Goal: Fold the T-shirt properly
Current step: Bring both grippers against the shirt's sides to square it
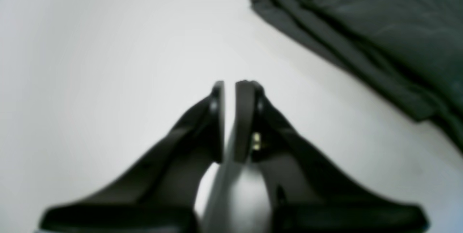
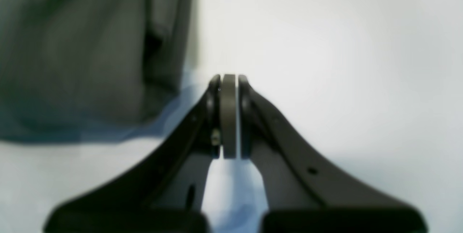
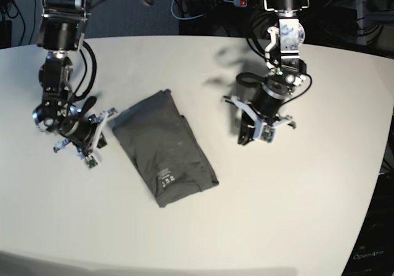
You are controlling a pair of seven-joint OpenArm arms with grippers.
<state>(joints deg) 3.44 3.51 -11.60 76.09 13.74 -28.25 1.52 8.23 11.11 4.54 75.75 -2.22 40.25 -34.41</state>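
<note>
The dark grey T-shirt (image 3: 163, 150) lies folded into a narrow rectangle on the white table (image 3: 277, 214), with a small white print near its lower end. My right gripper (image 3: 97, 142) hovers just left of the shirt, shut and empty; in the right wrist view its fingertips (image 2: 228, 78) are pressed together, and the T-shirt (image 2: 90, 45) fills the upper left. My left gripper (image 3: 245, 134) stands apart to the right of the shirt, also shut on nothing. In the left wrist view the left gripper (image 1: 229, 85) is over bare table, with the T-shirt (image 1: 379, 26) at the upper right.
Cables and dark equipment (image 3: 203, 5) crowd the space behind the table's far edge. The table's curved front edge runs along the bottom, and its right edge (image 3: 377, 183) drops off near a black stand.
</note>
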